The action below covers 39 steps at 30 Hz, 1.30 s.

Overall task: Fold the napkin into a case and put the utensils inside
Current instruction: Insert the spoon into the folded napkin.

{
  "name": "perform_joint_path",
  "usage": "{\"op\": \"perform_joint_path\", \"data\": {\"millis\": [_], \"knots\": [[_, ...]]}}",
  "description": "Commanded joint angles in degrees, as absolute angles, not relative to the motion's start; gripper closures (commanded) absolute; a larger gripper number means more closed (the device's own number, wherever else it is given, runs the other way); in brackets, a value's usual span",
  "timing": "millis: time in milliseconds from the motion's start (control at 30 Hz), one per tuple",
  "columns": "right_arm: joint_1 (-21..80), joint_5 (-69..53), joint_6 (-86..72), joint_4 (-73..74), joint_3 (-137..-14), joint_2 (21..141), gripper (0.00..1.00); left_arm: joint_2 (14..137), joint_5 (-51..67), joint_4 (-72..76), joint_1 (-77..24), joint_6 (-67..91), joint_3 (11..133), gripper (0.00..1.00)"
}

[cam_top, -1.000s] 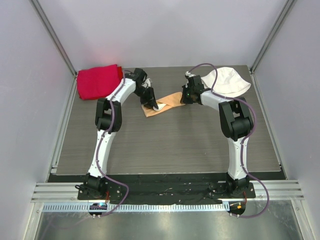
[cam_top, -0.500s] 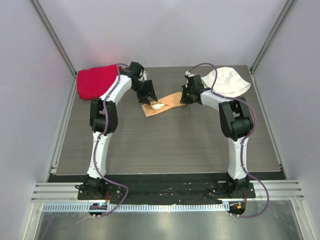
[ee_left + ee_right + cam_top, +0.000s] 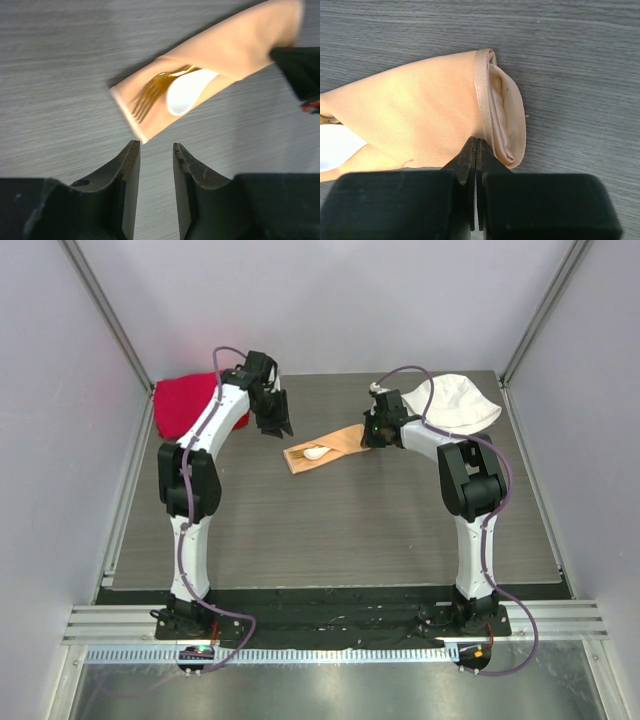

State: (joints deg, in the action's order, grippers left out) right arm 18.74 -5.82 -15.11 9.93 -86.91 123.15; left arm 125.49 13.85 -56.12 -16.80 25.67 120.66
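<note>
The peach napkin [image 3: 338,443], folded into a narrow case [image 3: 230,47], lies at the table's back centre. A white spoon [image 3: 186,91] and a gold fork [image 3: 149,93], the utensils, stick out of its open left end. My left gripper [image 3: 155,146] hovers open and empty just off that end, lifted toward the back left [image 3: 274,424]. At the case's right end my right gripper [image 3: 477,141] is shut. Its tips rest against the folded hem [image 3: 497,115], and no cloth shows between the jaws. The right wrist view catches a bit of the spoon [image 3: 335,146] at its left edge.
A thick red cloth [image 3: 185,405] lies at the back left, close behind my left arm. A white cloth sits at the back right beside my right arm. The grey table [image 3: 350,530] runs forward to a black strip at the arm bases.
My left gripper let go of the white spoon, leaving it in the case, and drew back up and to the left. The right gripper has not moved.
</note>
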Motion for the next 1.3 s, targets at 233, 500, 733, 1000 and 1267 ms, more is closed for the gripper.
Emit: {"op": "perform_joint_path", "data": {"millis": [233, 500, 733, 1000, 1267], "knots": [[19.2, -4.7, -14.0, 10.8, -88.5, 122.9, 0.99, 130.4, 13.3, -56.3, -15.7, 25.9, 120.0, 0.71], [19.4, -4.4, -14.0, 10.8, -88.4, 122.9, 0.99, 132.4, 17.4, -54.5, -15.7, 27.8, 120.6, 0.74], [19.3, -4.4, -14.1, 10.8, -88.5, 122.9, 0.99, 133.2, 17.7, -54.8, -15.7, 27.7, 119.9, 0.79], [19.3, -4.1, -14.1, 10.8, -88.5, 122.7, 0.99, 133.0, 16.8, -54.1, -15.7, 27.5, 118.6, 0.74], [19.5, -4.3, -14.1, 10.8, -88.5, 122.7, 0.99, 134.3, 18.0, -52.6, -15.7, 28.4, 118.6, 0.87]]}}
